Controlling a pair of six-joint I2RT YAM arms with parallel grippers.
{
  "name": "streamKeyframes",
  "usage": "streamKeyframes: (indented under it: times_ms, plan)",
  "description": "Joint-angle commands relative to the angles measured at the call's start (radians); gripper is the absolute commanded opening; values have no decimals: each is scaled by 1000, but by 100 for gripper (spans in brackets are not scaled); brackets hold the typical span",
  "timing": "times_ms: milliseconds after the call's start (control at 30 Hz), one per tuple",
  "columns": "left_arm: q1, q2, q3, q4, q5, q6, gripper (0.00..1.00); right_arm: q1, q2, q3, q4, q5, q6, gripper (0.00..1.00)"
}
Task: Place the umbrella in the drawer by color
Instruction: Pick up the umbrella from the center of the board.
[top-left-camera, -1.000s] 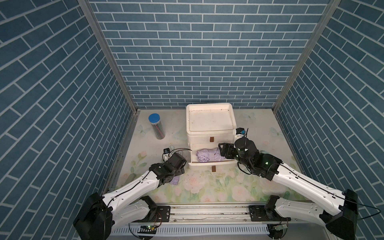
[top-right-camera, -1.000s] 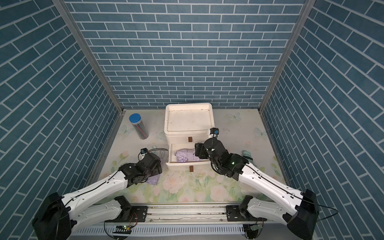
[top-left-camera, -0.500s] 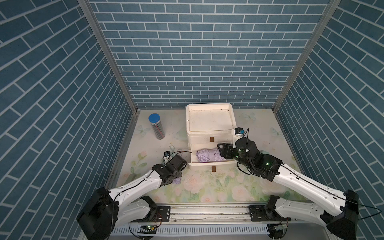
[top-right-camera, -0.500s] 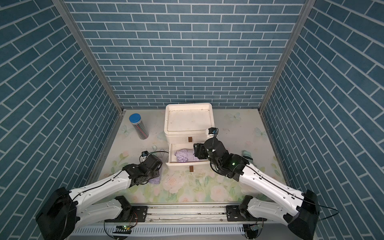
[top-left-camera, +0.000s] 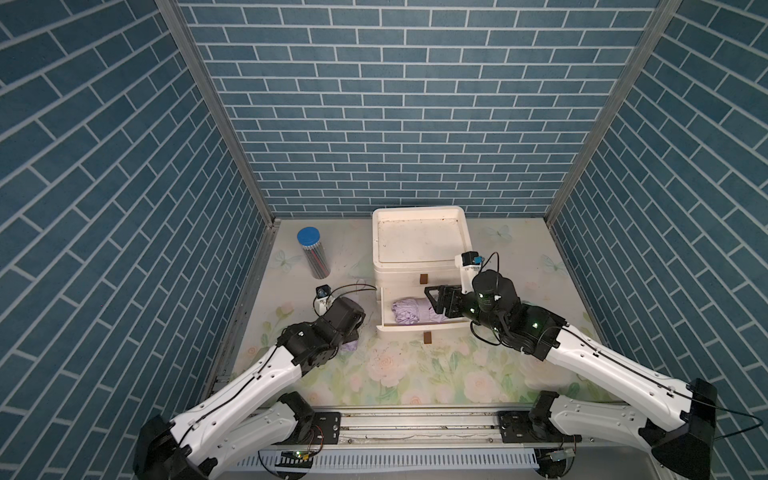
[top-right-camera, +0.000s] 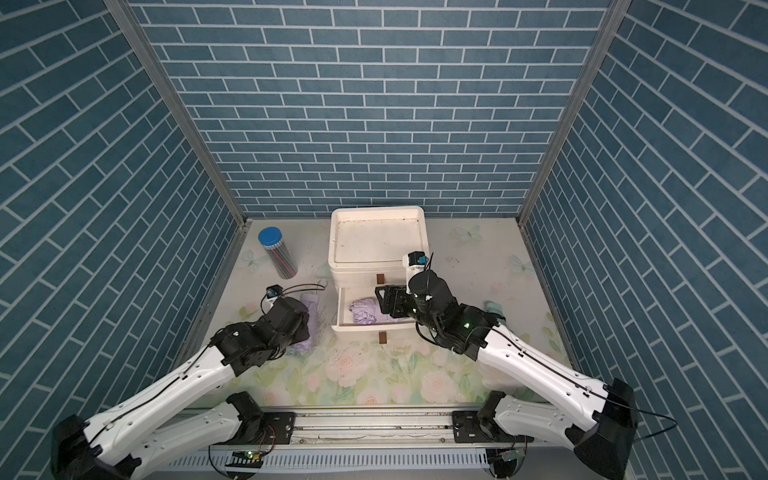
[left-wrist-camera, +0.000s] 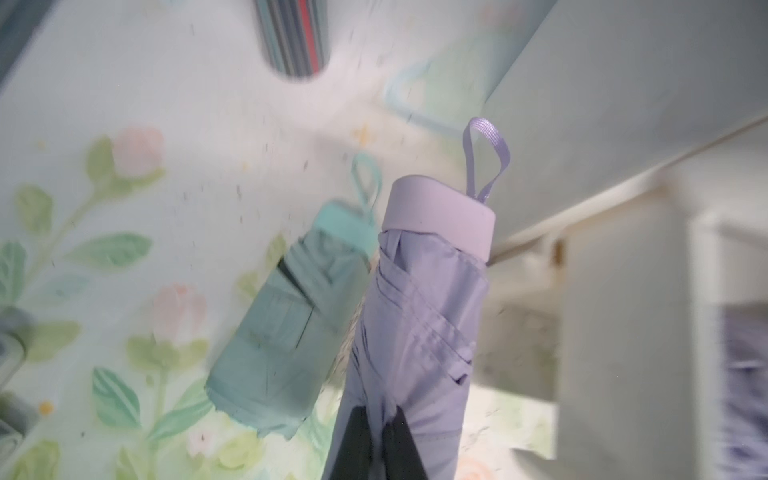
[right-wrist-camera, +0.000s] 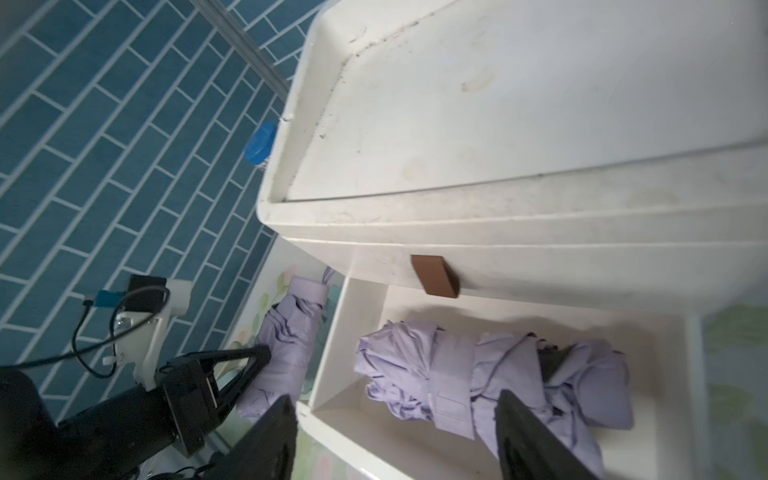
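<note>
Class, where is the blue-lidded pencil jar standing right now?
In both top views the pencil jar stands at the mat's far left, near the back wall, left of the white drawer unit.

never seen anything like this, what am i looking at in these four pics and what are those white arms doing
These are two white robot arms on a rail, each ending in a two-fingered pincer. Two pictures look down from overhead; two come from cameras on the wrists. On the floral mat stand a white drawer unit, its lower drawer pulled out, and a blue-lidded jar. The left pincer is shut on a folded lilac umbrella; a green umbrella lies beside it. The right pincer hangs open over a stowed umbrella, also lilac, in that drawer.
</note>
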Motion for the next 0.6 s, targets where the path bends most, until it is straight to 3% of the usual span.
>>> streamKeyframes:
  times_ms: [0,100,333,433,567]
  plan:
    - [6,-42,134,-23,-97,156,0,-11,14,70,43,-173,-70,84]
    - [4,-65,202,93,16,330,0,-47,11,89,78,-282,-70,90]
    - [-5,-22,290,343,565,624,0,-134,-35,67,167,-447,-44,94]
    - [-20,20,317,376,705,701,0,-169,-79,26,210,-495,-21,95]
    - [-21,83,355,346,767,772,0,-191,-143,-35,259,-523,10,95]
